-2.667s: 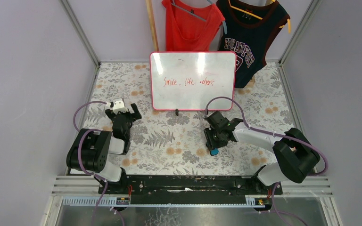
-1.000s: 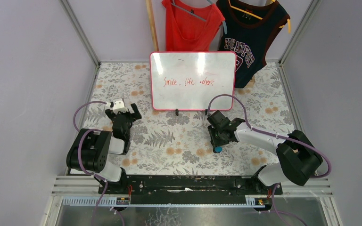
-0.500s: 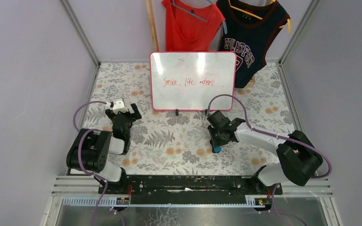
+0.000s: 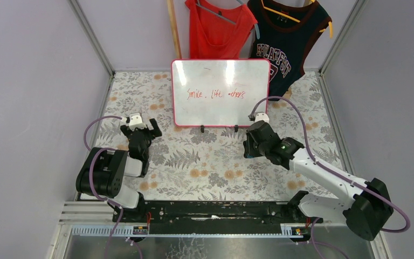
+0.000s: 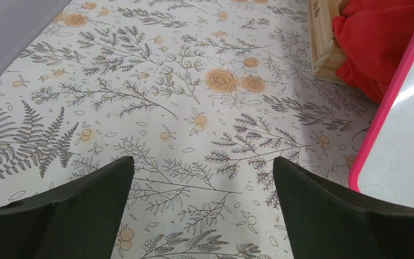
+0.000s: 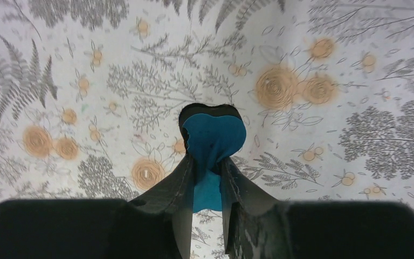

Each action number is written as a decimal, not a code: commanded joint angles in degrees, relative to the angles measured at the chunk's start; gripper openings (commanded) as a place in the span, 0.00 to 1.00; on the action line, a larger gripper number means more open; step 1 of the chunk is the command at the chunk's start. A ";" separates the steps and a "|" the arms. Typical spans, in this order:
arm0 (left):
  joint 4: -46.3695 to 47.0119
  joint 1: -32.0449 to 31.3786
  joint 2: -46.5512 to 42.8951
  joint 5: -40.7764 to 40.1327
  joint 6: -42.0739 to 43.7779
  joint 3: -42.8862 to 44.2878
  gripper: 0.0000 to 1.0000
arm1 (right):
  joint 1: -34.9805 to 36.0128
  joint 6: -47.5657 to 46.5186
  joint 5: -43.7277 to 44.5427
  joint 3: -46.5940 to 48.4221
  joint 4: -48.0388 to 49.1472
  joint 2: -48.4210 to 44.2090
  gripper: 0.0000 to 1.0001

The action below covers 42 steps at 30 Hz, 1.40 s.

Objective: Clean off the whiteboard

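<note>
**Eraser gripped, writing not yet wiped**

The right gripper is clamped on a blue eraser, held above the flowered table. The whiteboard stands upright at the far middle of the table, red writing across it. The right gripper is near its lower right corner. The left gripper hangs wide open and empty near the board's left edge.

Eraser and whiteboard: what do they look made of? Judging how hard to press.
Eraser: matte blue, likely foam or felt on a black backing; it narrows where the right gripper pinches it, so soft. Whiteboard: glossy white, hard-looking, with bright light reflections; coated metal or melamine, can't tell. Frame: smooth pink, probably plastic.
</note>
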 commanded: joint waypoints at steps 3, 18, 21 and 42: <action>4.37 -0.02 0.25 -1.66 0.92 0.34 1.00 | 0.55 4.85 7.55 2.09 1.37 -3.03 0.00; -34.55 2.61 -7.76 20.09 5.25 20.28 0.91 | 0.63 5.12 10.84 2.29 -0.48 -7.02 0.00; -39.21 3.93 -7.84 25.82 5.28 24.48 0.88 | 0.63 4.96 10.82 1.94 -0.77 -7.71 0.00; -61.80 13.75 15.51 72.39 6.12 54.58 0.76 | 0.62 4.31 11.55 2.15 -3.53 -11.46 0.00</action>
